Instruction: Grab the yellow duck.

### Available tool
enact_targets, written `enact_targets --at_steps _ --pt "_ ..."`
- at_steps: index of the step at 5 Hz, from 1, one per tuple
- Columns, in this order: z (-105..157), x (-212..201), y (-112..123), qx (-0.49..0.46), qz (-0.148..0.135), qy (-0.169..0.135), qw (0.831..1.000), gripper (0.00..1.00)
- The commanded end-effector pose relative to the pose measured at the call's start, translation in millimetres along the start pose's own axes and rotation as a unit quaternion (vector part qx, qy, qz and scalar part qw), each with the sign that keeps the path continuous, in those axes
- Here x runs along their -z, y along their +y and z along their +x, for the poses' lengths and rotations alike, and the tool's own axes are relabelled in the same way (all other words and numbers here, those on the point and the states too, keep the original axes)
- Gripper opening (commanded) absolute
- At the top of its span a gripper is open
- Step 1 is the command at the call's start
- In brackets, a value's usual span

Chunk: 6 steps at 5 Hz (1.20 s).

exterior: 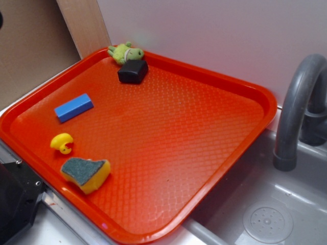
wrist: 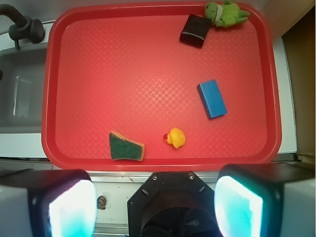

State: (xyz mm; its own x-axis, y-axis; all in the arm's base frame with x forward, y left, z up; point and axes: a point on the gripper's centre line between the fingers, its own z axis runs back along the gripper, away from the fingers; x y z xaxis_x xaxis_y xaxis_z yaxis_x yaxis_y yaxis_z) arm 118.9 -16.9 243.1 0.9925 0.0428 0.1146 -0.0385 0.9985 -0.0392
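Note:
The yellow duck (exterior: 62, 143) lies on the red tray (exterior: 168, 127) near its front left rim, between the blue block (exterior: 74, 107) and the sponge (exterior: 86, 173). In the wrist view the duck (wrist: 176, 138) sits near the tray's (wrist: 148, 74) near rim, beak to the left. My gripper (wrist: 155, 207) is high above and behind that rim, wide open and empty, its two pads (wrist: 71, 210) at the bottom corners. In the exterior view the gripper itself does not show; only a black part of the arm (exterior: 15, 199) is at the lower left.
A green plush frog (exterior: 125, 52) and a black block (exterior: 133, 71) lie in the tray's far corner. A grey sink (exterior: 265, 214) with a faucet (exterior: 296, 107) is to the right. A wall stands behind the tray.

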Motion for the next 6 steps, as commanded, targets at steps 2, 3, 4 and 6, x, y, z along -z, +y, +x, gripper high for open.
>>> enact_targets --at_steps 2,3,4,6 --pt "22.9 19.4 5.2 -0.017 0.009 0.023 1.0 1.0" --pt "45.5 48.0 18.2 -0.027 0.04 0.049 0.998 1.0" --pt "51.5 89.3 29.2 -0.028 0.056 0.079 0.995 1.0" --pt "20.8 161.7 28.4 0.025 0.133 0.153 0.979 1.0"
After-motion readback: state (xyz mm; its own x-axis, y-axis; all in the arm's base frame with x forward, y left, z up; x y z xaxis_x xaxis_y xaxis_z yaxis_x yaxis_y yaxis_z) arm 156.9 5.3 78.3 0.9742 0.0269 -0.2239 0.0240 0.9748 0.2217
